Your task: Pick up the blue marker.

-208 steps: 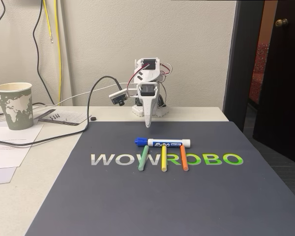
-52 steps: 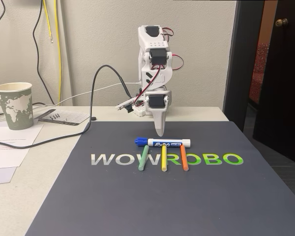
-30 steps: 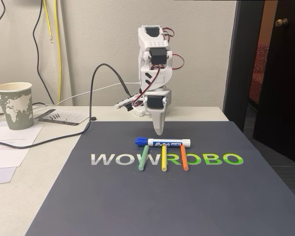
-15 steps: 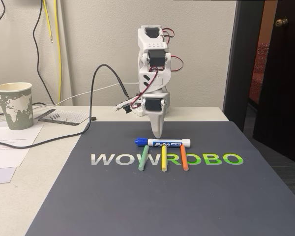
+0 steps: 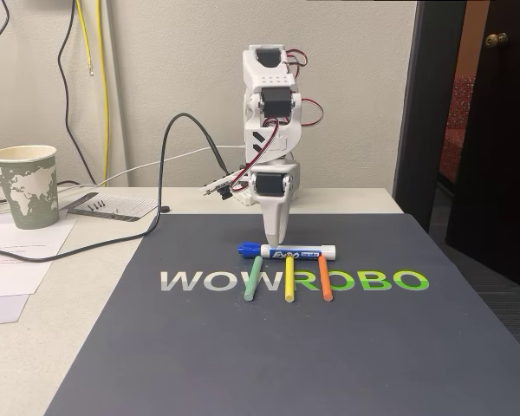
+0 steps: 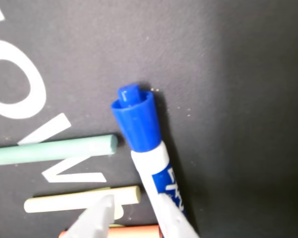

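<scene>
Nearest me, the dark mat (image 5: 347,347) with its WOWROBO lettering covers the worktop (image 5: 61,329); on it three thin sticks lie side by side, green (image 5: 253,277), yellow (image 5: 289,279), orange (image 5: 324,277); just behind their far ends the blue marker (image 5: 288,252) lies flat and crosswise, cap to the left in the fixed view; the gripper (image 5: 274,239) points straight down right over the barrel next to the cap; in the wrist view its fingers (image 6: 176,220) are slightly parted, one tip over the marker's (image 6: 151,158) label, nothing clamped; farther back a paper cup (image 5: 23,185) stands on papers at the left.
</scene>
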